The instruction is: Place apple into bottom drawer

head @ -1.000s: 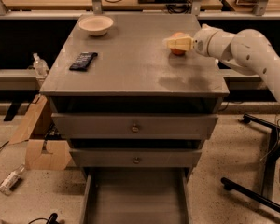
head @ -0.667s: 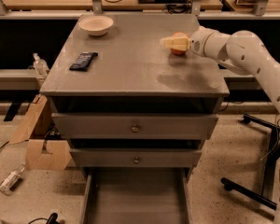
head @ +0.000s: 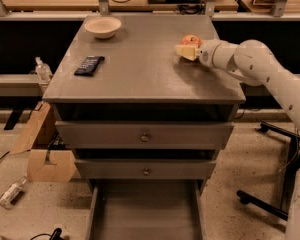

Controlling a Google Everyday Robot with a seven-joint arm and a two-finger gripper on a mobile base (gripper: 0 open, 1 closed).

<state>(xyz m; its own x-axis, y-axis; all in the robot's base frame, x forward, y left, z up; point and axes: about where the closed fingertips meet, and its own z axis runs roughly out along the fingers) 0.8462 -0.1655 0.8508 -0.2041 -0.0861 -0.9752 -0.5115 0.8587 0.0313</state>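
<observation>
The apple [head: 191, 39], small and red-orange, is at the back right of the gray cabinet top [head: 140, 69]. My gripper [head: 186, 50] reaches in from the right on a white arm and is right at the apple, just in front of and below it. The apple's lower part is hidden behind the gripper. The bottom drawer [head: 145, 211] is pulled out at the cabinet's foot, a long gray tray with nothing in it.
A beige bowl [head: 103, 26] and a flat black object [head: 89, 65] lie on the left of the top. Two shut drawer fronts with knobs [head: 145, 136] sit above the tray. A cardboard box [head: 42, 156] and bottle [head: 11, 193] are on the floor at left, a chair base [head: 270, 206] at right.
My gripper has shifted slightly to the left along the back right of the cabinet top. The apple now shows just above it.
</observation>
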